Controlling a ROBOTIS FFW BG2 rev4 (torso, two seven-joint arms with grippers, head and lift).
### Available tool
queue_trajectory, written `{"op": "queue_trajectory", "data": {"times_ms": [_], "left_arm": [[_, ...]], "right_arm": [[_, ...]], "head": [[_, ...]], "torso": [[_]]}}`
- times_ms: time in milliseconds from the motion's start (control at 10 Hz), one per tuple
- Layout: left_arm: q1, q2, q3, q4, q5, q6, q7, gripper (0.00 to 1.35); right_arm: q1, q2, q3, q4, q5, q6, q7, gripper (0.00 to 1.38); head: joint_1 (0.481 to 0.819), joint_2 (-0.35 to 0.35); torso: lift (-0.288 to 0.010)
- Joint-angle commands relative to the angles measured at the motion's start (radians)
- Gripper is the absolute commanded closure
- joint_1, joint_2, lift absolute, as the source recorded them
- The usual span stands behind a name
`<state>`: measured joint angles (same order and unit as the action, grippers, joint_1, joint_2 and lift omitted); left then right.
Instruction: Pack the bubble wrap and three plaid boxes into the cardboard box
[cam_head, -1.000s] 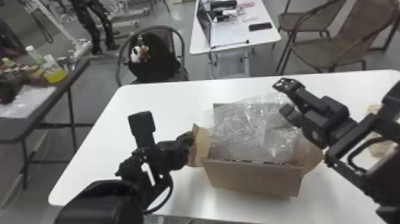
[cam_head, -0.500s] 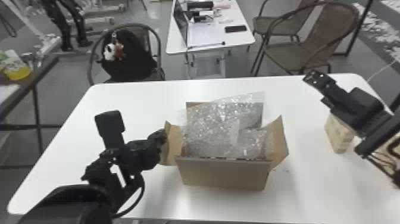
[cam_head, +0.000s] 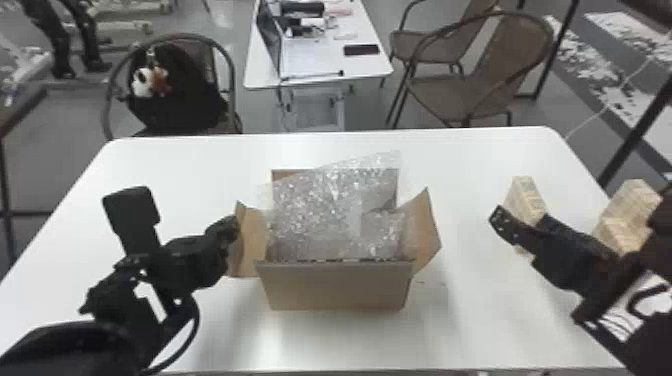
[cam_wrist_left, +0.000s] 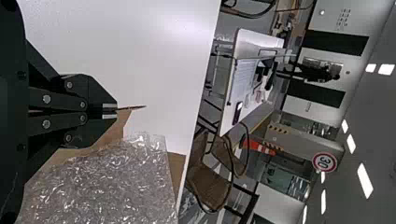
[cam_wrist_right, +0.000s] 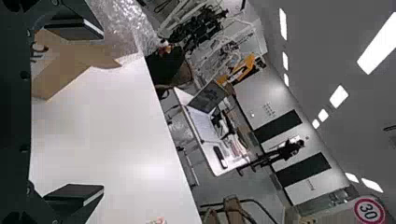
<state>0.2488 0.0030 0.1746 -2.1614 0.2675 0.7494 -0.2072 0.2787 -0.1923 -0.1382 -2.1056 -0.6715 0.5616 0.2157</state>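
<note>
The open cardboard box (cam_head: 335, 287) stands mid-table with bubble wrap (cam_head: 320, 220) heaped in it and rising above its rear rim. My left gripper (cam_head: 234, 231) is at its left side; in the left wrist view, the left gripper (cam_wrist_left: 112, 110) is shut on the edge of a flap, beside the bubble wrap (cam_wrist_left: 107, 186). At the table's right, my right gripper (cam_head: 522, 232) is by the pale plaid boxes: one (cam_head: 527, 197) just behind its finger, others (cam_head: 632, 197) farther right, partly covered by the arm. The right wrist view has the right gripper (cam_wrist_right: 100, 112) wide open, nothing between its fingers.
The box's right flap (cam_head: 425, 232) leans outward, toward the right arm. White tabletop (cam_head: 490, 310) lies between box and right arm. Beyond the far edge are a chair with a black bag (cam_head: 175, 95), another table (cam_head: 320, 60) and wicker chairs (cam_head: 465, 85).
My right gripper has moved away from the bubble wrap to the right, over by the plaid boxes. The head view has swung rightward. The left gripper remains at the box's left flap.
</note>
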Motion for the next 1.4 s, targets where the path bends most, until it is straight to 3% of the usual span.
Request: {"op": "queue_trajectory", "data": {"times_ms": [0,200,300,400,500,800,1200,1300], "left_arm": [[0.001,-0.006,0.002,0.0,0.001,0.001,-0.001,1.22],[0.004,-0.006,0.002,0.0,0.002,0.001,-0.001,1.22],[0.006,-0.006,0.002,0.0,0.002,0.001,-0.003,1.22],[0.009,-0.006,0.003,0.0,0.004,0.001,-0.004,1.22],[0.017,-0.006,0.006,0.0,0.009,-0.002,-0.006,1.22],[0.017,-0.006,0.005,0.0,0.009,-0.002,-0.006,1.22],[0.02,-0.006,0.005,0.002,0.012,-0.004,-0.006,1.22],[0.023,-0.006,0.003,0.0,0.012,-0.005,-0.006,1.22]], "right_arm": [[0.017,0.007,0.006,-0.01,0.151,-0.048,0.005,0.13],[0.022,0.007,0.029,0.073,0.282,-0.187,0.059,0.13],[0.037,0.017,0.055,0.147,0.336,-0.319,0.05,0.13],[0.048,0.05,0.057,0.208,0.356,-0.379,0.042,0.13],[0.039,0.059,0.058,0.277,0.354,-0.445,0.044,0.13],[-0.024,0.051,0.071,0.417,0.411,-0.592,0.041,0.13],[-0.069,0.054,0.071,0.518,0.475,-0.677,-0.084,0.15],[-0.084,0.054,0.071,0.544,0.463,-0.686,-0.085,0.14]], "head": [[0.695,0.04],[0.695,0.015],[0.695,0.008],[0.695,0.002],[0.695,-0.002],[0.695,-0.014],[0.695,-0.052],[0.695,-0.061]], "torso": [[-0.132],[-0.132],[-0.132],[-0.132],[-0.132],[-0.132],[-0.132],[-0.132]]}}
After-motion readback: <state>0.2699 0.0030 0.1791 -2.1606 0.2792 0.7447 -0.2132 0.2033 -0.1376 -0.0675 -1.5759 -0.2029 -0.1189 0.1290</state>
